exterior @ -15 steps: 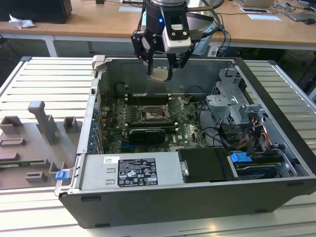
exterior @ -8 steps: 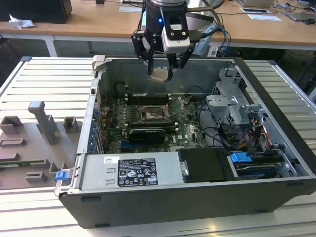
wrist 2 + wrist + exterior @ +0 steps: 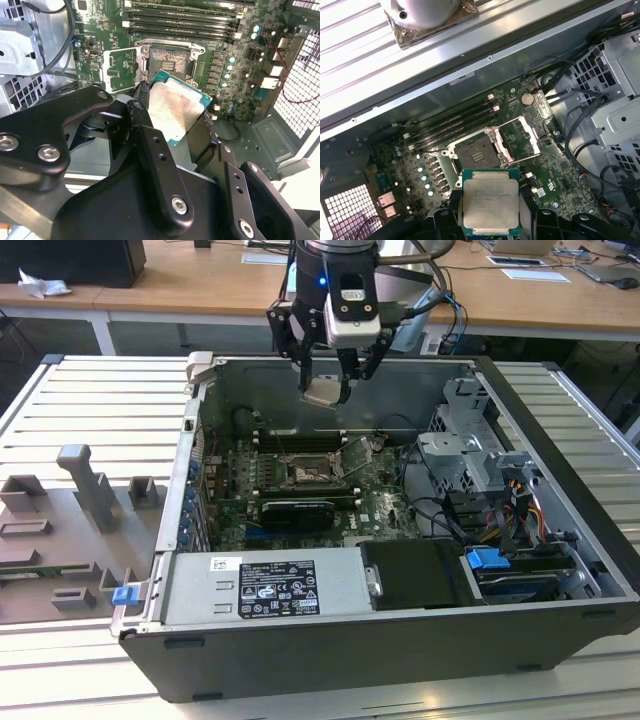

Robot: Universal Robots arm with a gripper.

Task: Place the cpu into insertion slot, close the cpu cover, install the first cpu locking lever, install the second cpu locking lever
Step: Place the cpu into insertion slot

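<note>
My gripper [image 3: 325, 390] hangs above the open computer case, shut on the cpu [image 3: 322, 393] by its edges. The cpu [image 3: 175, 110] is a flat square chip with a pale metal top and a green rim, held tilted between the black fingers [image 3: 142, 107]. Well below it lies the insertion slot [image 3: 306, 473], a dark square socket with a metal rim on the green motherboard, uncovered. The cpu cover [image 3: 357, 452] stands swung open beside the slot. In both wrist views the cpu [image 3: 490, 207] sits short of the slot [image 3: 476, 156], with the cover [image 3: 520, 139] folded aside.
Long black memory slots [image 3: 300, 438] run behind the socket. A grey power supply [image 3: 265, 585] fills the case front, and a drive cage [image 3: 470, 445] with cables [image 3: 430, 510] sits at the exterior view's right. A grey fixture tray [image 3: 70, 530] lies outside the case.
</note>
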